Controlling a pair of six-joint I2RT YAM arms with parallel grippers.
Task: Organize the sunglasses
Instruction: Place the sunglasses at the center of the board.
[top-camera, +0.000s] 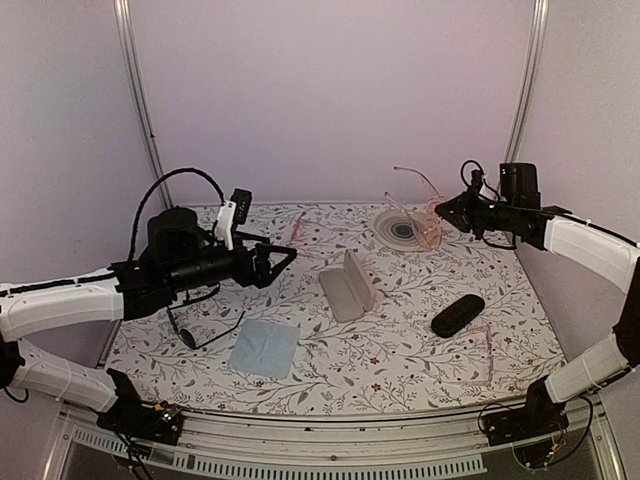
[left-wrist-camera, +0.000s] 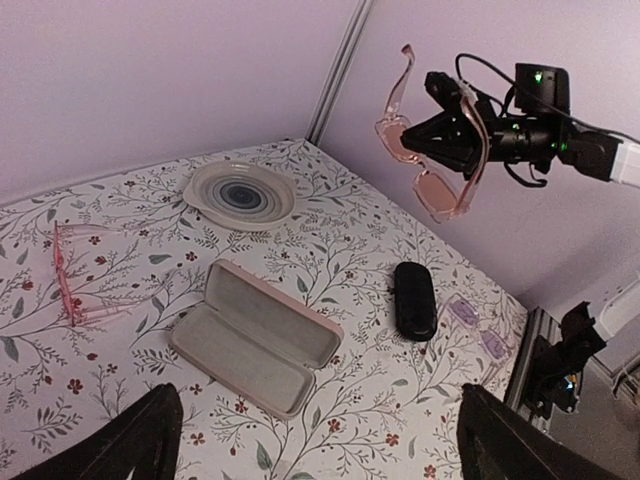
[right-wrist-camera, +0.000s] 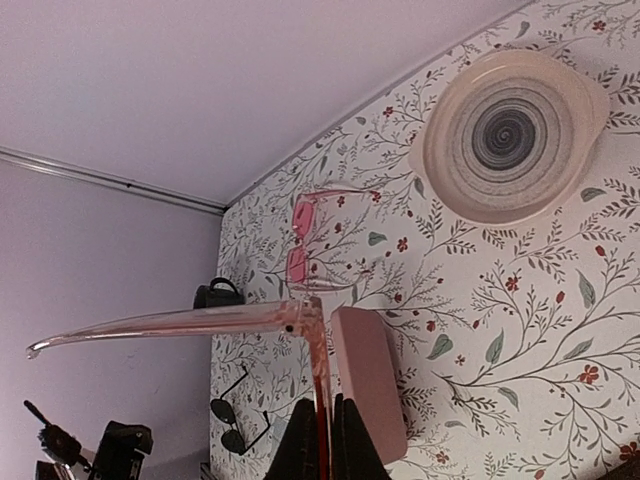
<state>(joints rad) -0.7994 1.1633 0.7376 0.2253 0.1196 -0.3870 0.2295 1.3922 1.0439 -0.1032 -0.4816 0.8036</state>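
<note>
Top external: sunglasses (top-camera: 187, 337) lying near-left, untouched.
Right gripper (top-camera: 447, 210): clamped on pink glasses (top-camera: 427, 228), raised, likely for sorting.
Left gripper (top-camera: 278, 262): fingers apart.

Three pale glasses (left-wrist-camera: 437, 192) (left-wrist-camera: 68, 285) (left-wrist-camera: 478, 325), one sunglasses (right-wrist-camera: 222, 410), two cases (left-wrist-camera: 255, 340) (left-wrist-camera: 413, 300), one dish (left-wrist-camera: 240, 195), one cloth (top-camera: 265, 348).

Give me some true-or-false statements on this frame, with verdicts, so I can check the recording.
1. The right tool grips the pale pink glasses in the air. True.
2. The pale hard case is closed. False: it lies open.
3. The black wire-frame sunglasses sit inside that case. False: they lie outside it, beside the blue cloth.
4. The left tool is open and holds nothing. True.
5. The black oval case is shut. True.
</note>
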